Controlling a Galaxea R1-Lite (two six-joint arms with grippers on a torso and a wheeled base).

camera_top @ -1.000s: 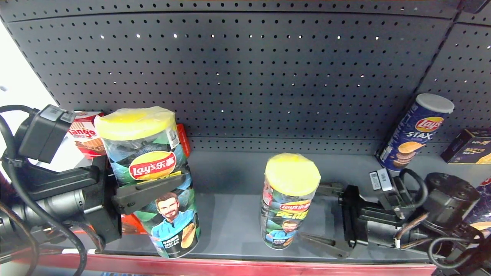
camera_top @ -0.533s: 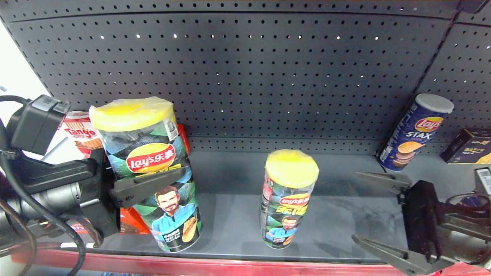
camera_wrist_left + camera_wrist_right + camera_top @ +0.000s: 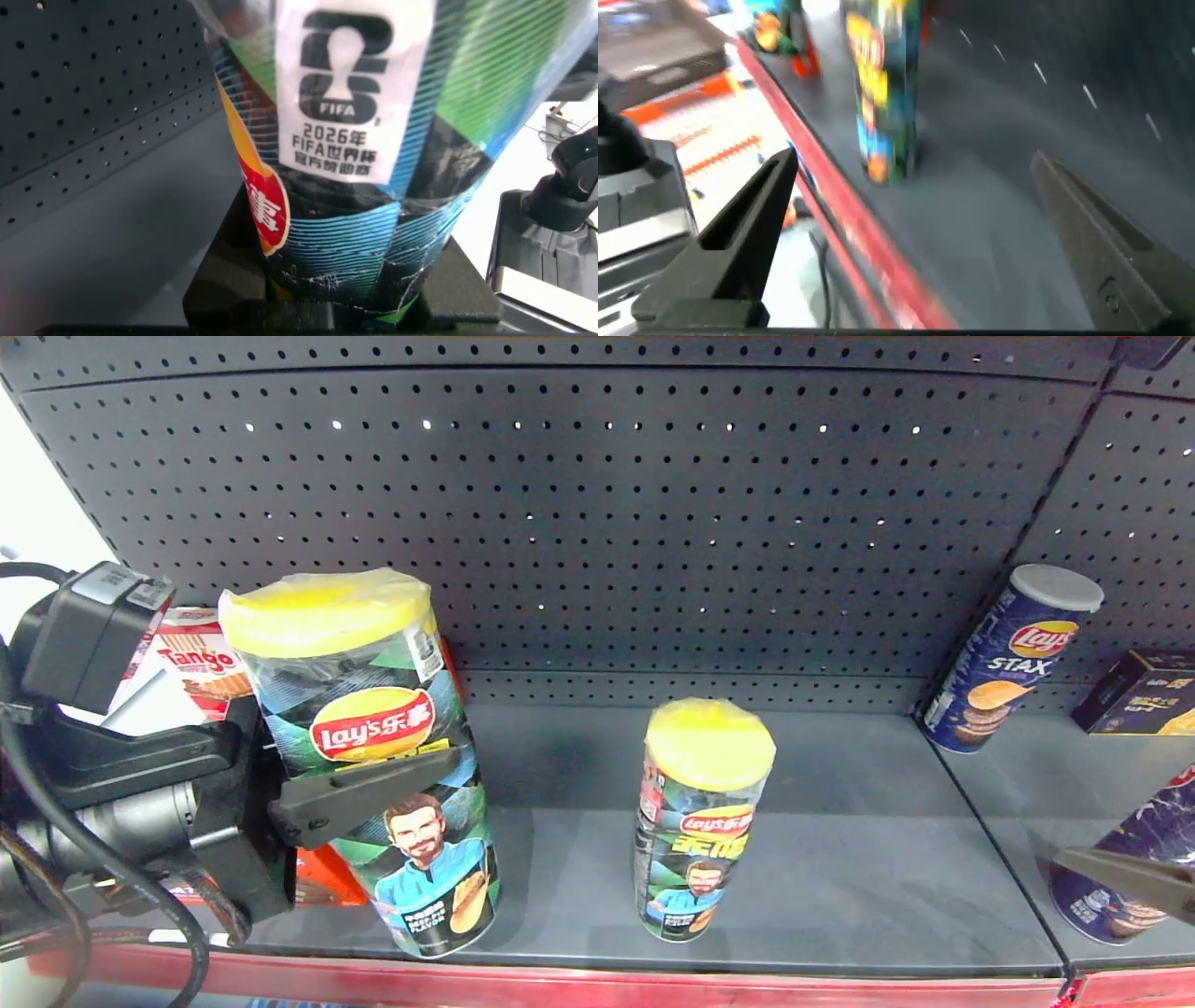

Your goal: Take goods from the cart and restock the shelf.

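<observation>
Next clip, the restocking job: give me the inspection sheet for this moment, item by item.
Surface: grey shelf with a red front edge.
Job's things: held can, yellow-lidded, at the left front and slightly tilted; cannot tell whether its base rests on the shelf. Free can stands upright mid-shelf, untouched.
Clutter: wafer box behind the held can; blue can and dark box at the back right; dark can at the right front.
Grippers: left gripper shut on the held can; right gripper wide open, clear of the free can.
Cables: black cables loop along the left arm.
Surroundings: perforated back panel.
</observation>
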